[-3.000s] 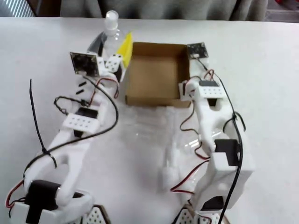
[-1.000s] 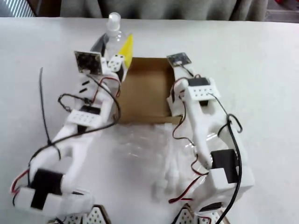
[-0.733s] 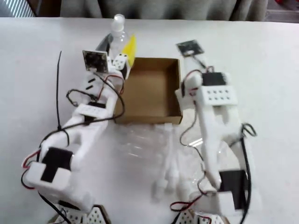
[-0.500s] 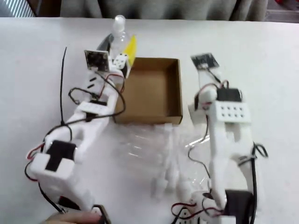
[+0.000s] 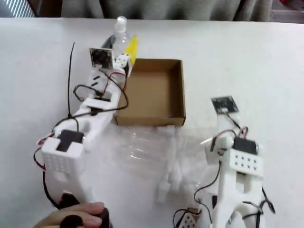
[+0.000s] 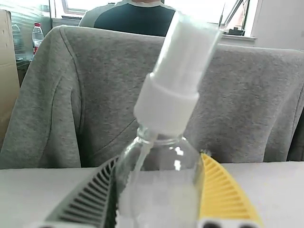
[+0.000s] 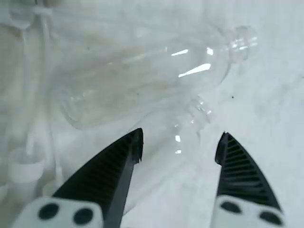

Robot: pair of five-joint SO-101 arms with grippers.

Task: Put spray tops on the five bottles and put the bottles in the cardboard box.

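Note:
A clear bottle [image 6: 159,190] with a white spray top [image 6: 178,76] stands upright at the table's far side, left of the open cardboard box [image 5: 154,92]. My left gripper [image 6: 159,164] is shut on its shoulder, with the grey finger [image 6: 90,194] on one side and the yellow finger [image 6: 223,190] on the other. In the high view this bottle [image 5: 119,33] rises beyond the left gripper [image 5: 118,46]. My right gripper [image 7: 180,137] hangs open over two capless clear bottles [image 7: 142,71] lying on the table, apart from them. The right arm [image 5: 237,161] sits near the front right.
A heap of clear bottles and white spray tops [image 5: 156,154] lies in front of the box. Loose spray tops [image 7: 19,171] rest beside the lying bottles. A person's hand [image 5: 71,216] is at the left arm's base. A grey chair back [image 6: 71,95] stands beyond the table.
The right arm has pulled back from the box's right side toward the front right. The left arm still holds the bottle in about the same place. A hand has appeared at the bottom left.

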